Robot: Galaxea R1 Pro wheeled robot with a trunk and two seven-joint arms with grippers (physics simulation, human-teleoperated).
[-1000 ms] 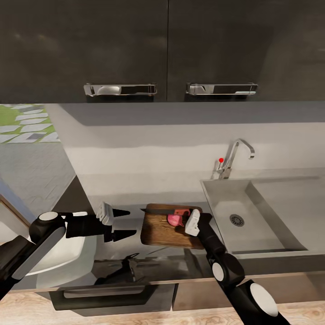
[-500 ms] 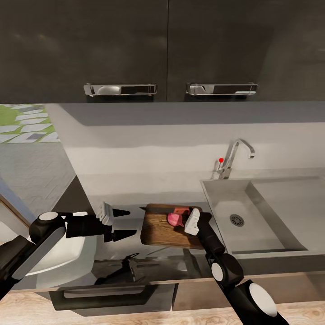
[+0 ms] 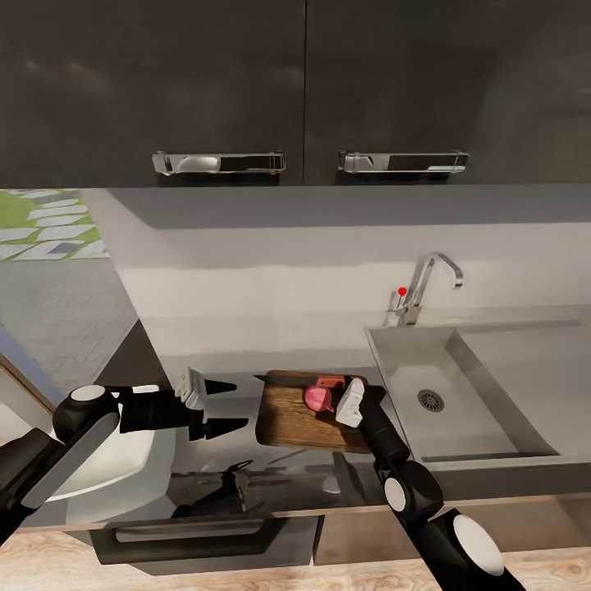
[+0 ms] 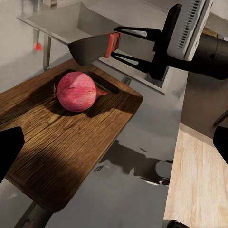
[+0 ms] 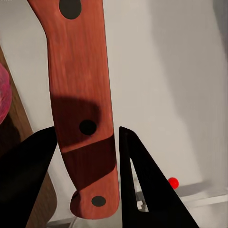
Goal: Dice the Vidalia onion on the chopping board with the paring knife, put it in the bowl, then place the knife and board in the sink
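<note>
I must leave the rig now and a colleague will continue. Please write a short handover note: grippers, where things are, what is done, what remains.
Right gripper: shut on the paring knife, held above the chopping board.
Left gripper: open, holding nothing, beside the board.
Vidalia onion: whole, lying on the board, out of the sink.
Bowl: on the countertop, under the left arm.
Done: onion out, knife picked up.
Left: dice the onion, put it into the bowl, then knife and board into the sink.

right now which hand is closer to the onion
Right. The right hand is just beside the onion over the board, holding the knife by its handle. The left hand hangs open off the board's left side, over the counter.
</note>
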